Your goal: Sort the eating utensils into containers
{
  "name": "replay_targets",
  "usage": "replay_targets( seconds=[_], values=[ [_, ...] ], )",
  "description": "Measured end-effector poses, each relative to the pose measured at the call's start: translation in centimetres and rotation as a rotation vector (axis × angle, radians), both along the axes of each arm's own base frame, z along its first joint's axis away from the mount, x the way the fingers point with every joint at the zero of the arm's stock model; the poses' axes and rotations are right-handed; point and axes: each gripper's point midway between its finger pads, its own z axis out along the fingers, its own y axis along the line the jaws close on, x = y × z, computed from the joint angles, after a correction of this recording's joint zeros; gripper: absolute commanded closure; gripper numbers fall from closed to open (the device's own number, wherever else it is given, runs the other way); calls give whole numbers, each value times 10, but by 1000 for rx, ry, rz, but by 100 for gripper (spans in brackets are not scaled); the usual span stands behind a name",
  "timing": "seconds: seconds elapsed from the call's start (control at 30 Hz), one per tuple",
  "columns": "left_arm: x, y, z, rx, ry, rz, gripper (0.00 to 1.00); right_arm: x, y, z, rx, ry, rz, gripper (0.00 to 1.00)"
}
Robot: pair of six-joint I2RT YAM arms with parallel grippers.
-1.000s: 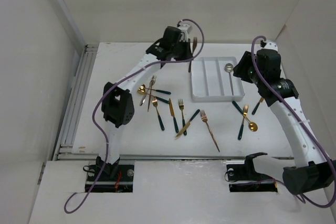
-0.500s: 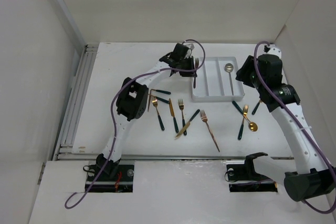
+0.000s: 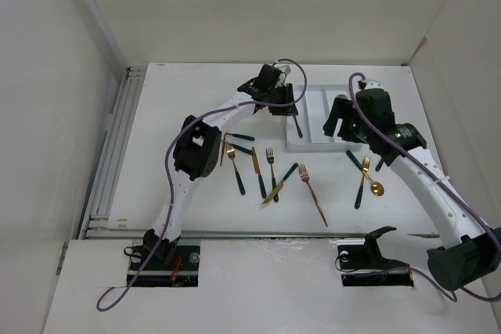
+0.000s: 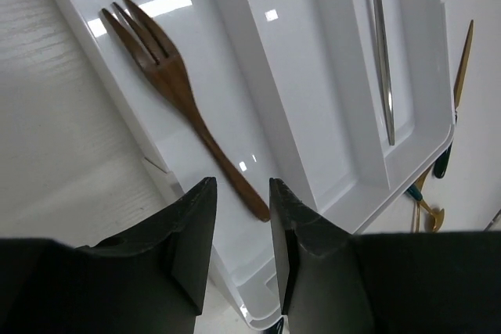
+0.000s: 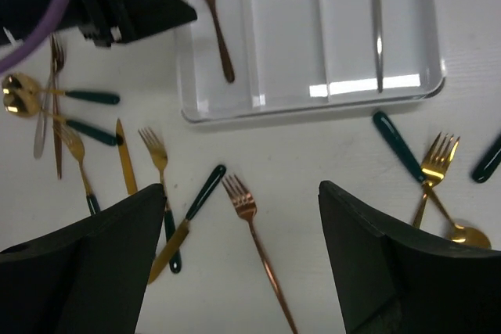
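Note:
A wooden fork lies loose in the left compartment of the white tray, just ahead of my left gripper. Its jaws stand narrowly open with nothing between them. From above, that gripper hovers at the tray's left side, the fork beside it. A silver spoon lies in the right compartment. My right gripper is wide open and empty, above a rose-gold fork on the table; it hangs over the tray's near right part.
Several gold and green-handled forks, knives and spoons lie scattered left of the rose-gold fork. A smaller cluster lies near the tray's right front corner. Walls close in the left and right sides of the table.
My left gripper came down to the tray and let go of the wooden fork, which now lies in the left compartment. My right arm swung left over the tray and opened wider.

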Motion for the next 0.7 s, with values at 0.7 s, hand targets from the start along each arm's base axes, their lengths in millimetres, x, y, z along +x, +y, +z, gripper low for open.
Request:
replay_targets(
  seconds=[0.7],
  values=[
    [50,284,196,235,-439,469,70,-104,77,-199,-136,626,202,31]
  ],
)
